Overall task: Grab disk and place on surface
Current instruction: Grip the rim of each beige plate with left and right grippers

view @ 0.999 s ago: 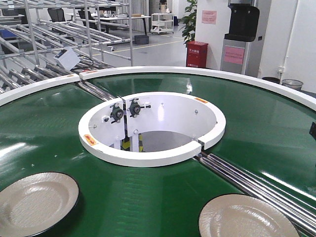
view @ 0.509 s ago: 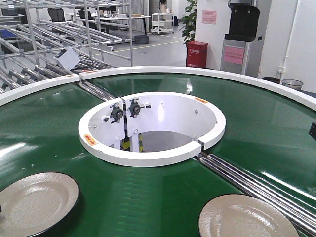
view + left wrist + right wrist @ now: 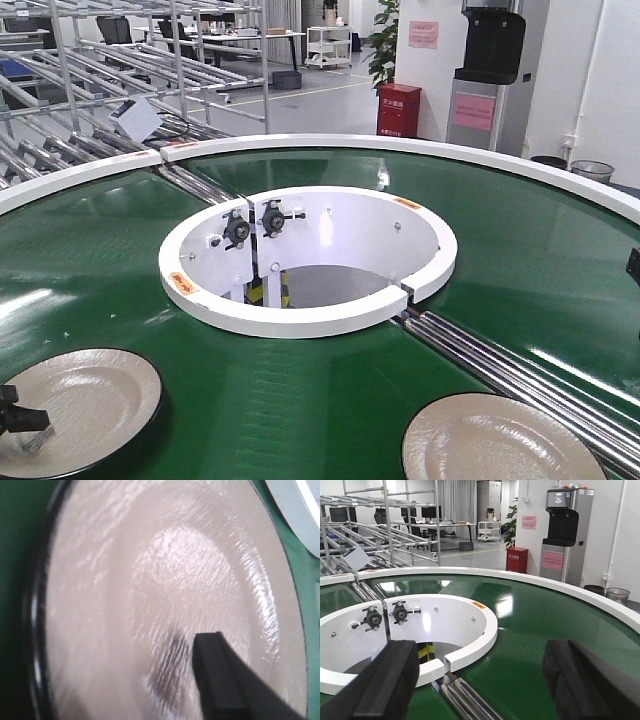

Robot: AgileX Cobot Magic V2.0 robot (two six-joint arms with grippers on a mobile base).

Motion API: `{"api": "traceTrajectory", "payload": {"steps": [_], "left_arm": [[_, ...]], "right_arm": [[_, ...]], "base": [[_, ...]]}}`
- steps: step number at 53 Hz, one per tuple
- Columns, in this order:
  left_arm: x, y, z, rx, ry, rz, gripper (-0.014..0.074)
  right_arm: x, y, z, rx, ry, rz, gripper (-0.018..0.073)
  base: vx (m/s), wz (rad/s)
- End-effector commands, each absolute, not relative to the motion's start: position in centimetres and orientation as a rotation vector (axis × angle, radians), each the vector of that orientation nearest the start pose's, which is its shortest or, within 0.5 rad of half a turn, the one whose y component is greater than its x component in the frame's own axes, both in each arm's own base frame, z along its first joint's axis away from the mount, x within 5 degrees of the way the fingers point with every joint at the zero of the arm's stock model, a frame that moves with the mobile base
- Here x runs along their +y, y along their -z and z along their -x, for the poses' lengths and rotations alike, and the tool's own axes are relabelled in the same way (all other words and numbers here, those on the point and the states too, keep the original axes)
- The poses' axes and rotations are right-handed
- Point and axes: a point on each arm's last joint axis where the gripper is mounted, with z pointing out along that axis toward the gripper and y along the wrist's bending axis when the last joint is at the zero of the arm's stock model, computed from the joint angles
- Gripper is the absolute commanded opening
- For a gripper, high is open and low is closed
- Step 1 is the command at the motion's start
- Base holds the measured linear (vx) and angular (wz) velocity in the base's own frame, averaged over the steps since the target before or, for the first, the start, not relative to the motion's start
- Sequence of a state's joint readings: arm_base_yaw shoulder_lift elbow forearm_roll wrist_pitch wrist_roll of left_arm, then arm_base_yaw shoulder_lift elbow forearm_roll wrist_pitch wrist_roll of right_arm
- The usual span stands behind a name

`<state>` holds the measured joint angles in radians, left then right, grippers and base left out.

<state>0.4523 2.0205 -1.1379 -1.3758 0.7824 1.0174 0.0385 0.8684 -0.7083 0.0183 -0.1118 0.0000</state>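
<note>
exterior front-facing view: left beige plate (image 3: 90, 400) w/ dark rim is lying flat on green conveyor belt (image 3: 330, 395), bottom-left corner of frame.
left gripper (image 3: 18, 418): is poking in from left frame edge, hanging over the plate's left part; touching it or not, can't tell.
left wrist view: one black finger (image 3: 222, 680) is showing over the plate's glossy face, dark shadow just beside its tip; 2nd finger is out of frame, so can't tell if pincer is spread or closed.
right gripper (image 3: 480, 655): fingers are standing wide apart w/ nothing btwn them; hovering above the belt, pointing toward white inner ring (image 3: 487, 627).
right beige plate (image 3: 500, 440): is lying flat on belt at bottom-right, well apart from left one, cut off by lower frame edge.
centre: the ring is encircling the round opening; metal rollers (image 3: 500, 365) are running from its gap toward bottom-right, passing just beside right plate.
bkgd: red cabinet (image 3: 398, 108) and metal racks (image 3: 120, 60) are standing beyond belt.
</note>
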Motion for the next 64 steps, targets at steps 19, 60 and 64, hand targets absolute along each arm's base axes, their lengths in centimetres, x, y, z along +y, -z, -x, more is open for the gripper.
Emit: {"api": "traceTrajectory", "payload": {"steps": [19, 60, 64], "left_arm": [[9.9, -18.3, -38.2, 2.122, 1.079, 0.547, -0.0009], [9.3, -19.8, -38.5, 1.959, 1.285, 0.566, -0.0009], [9.3, -19.9, -38.5, 1.959, 1.285, 0.564, -0.0009]], "right_arm": [[0.6, -37.8, -18.7, 1.558, -0.162, -0.116, 0.0501], [-12.0, -24.5, -30.7, 2.368, -0.748, -0.699, 0.0492], [-12.2, -23.0, -31.1, 2.426, -0.737, -0.659, 0.0489]], "base": [[0.00, 0.00], [0.00, 0.00], [0.00, 0.00]]}}
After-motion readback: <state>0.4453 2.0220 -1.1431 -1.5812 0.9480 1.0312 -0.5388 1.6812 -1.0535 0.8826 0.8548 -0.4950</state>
